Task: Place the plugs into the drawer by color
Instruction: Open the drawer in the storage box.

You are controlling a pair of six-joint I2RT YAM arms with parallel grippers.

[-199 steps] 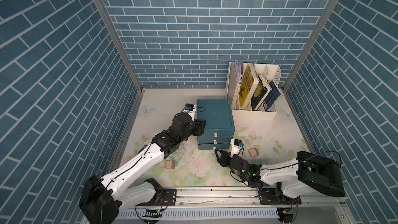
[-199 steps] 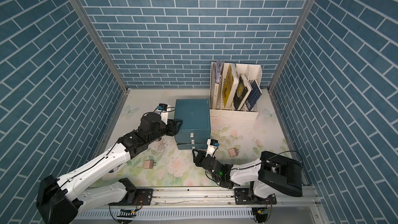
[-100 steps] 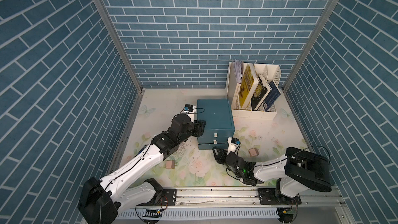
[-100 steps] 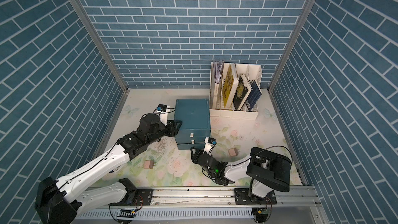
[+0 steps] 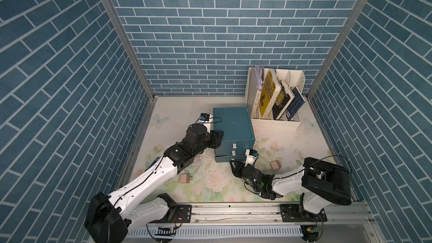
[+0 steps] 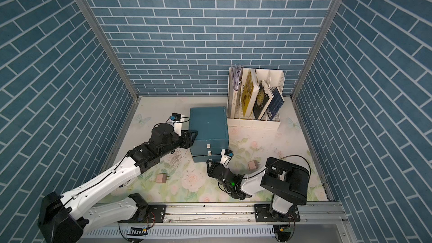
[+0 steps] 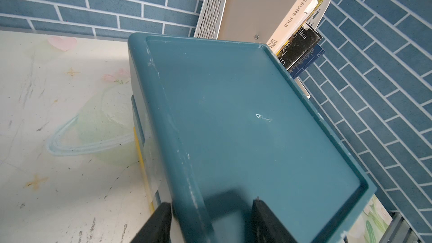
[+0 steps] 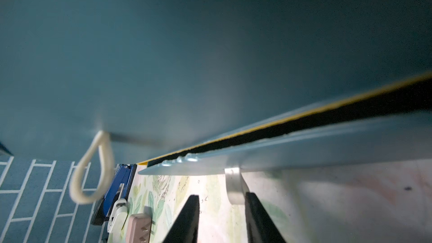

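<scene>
Now, at the lower left of a top view, one pink plug [image 5: 184, 178] lies on the floral mat [image 5: 210, 190]. To its right, the left gripper [image 5: 218, 136] sits at the left edge of the drawer chest [image 5: 233, 122]. Its fingers are half-spread across the rim, and I cannot tell if they really pinch it. In front of the chest, the right gripper [image 8: 221, 198] has one finger on each side of the white tab [image 8: 233, 188] of the lowest drawer [image 5: 224, 158], with a gap left. This drawer stands slightly out. Further right lies the second pink plug [image 5: 275, 165]. I judge the step is opening the lowest drawer: pinch the tab, then pull straight outward.
</scene>
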